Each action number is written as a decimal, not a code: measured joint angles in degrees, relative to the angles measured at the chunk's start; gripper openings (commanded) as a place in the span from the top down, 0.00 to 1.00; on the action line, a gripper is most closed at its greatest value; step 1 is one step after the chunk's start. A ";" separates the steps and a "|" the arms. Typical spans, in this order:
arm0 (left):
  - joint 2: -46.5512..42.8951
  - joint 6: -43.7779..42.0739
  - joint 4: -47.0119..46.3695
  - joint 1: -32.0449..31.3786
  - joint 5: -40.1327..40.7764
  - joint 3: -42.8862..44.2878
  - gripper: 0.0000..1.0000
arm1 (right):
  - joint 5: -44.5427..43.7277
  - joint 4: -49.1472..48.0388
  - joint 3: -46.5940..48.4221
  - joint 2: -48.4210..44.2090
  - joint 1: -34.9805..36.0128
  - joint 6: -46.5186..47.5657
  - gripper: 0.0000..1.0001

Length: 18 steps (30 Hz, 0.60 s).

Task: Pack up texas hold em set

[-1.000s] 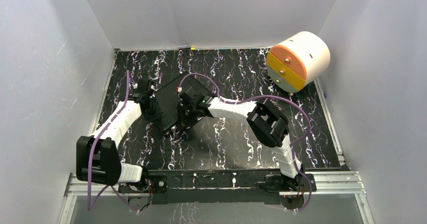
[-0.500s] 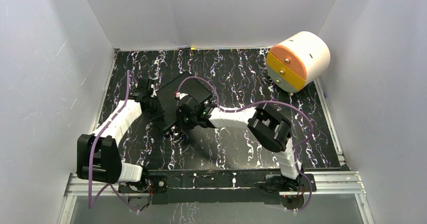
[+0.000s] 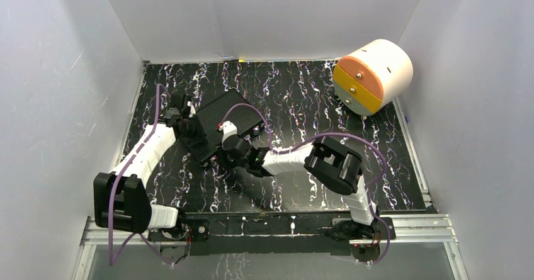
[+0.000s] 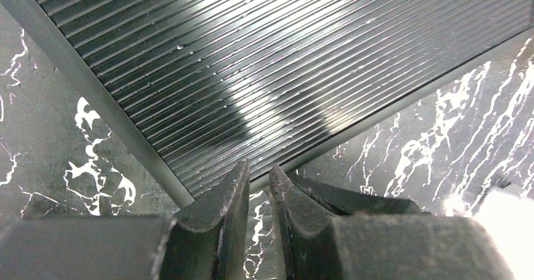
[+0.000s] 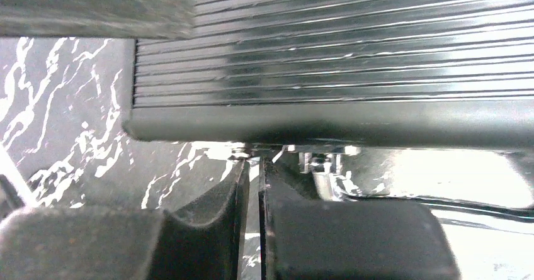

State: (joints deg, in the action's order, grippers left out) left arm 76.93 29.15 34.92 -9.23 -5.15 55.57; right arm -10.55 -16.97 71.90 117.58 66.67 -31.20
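The black ribbed case lies shut and skewed on the marbled table, left of centre. Chips, buttons and cards are hidden. My left gripper is at the case's left corner, low over the table; in the left wrist view its jaws stand almost together, empty, with the ribbed lid just beyond the tips. My right gripper is at the case's near edge; in the right wrist view it is shut and empty, tips right under the lid's rim, next to a silver latch.
A large cream-and-orange cylinder lies at the back right corner. White walls enclose the table on three sides. The arm bases sit on a rail at the near edge.
My right gripper has tilted, staying at the case's front edge. The left gripper has shifted slightly back along the case's left corner.
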 measured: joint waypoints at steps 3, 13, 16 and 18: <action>-1.09 -0.11 0.09 0.00 0.24 1.03 0.84 | -2.19 -2.78 -1.57 0.00 0.17 0.61 0.71; -1.40 -0.09 1.90 -0.04 3.13 1.36 0.67 | -5.95 -11.10 -7.82 -1.97 1.29 1.75 0.58; -2.14 -0.59 2.10 -0.04 3.37 1.42 0.51 | -7.21 -7.52 -8.07 -5.95 0.83 1.22 0.48; -3.80 -1.29 2.23 -0.04 3.80 1.55 0.39 | -8.13 -3.69 -8.07 -10.45 0.48 0.87 0.40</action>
State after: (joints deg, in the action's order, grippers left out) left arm 73.12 27.86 37.15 -9.28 -1.34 57.12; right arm -18.68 -20.67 63.83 107.13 67.16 -30.33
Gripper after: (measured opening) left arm 0.468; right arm 0.505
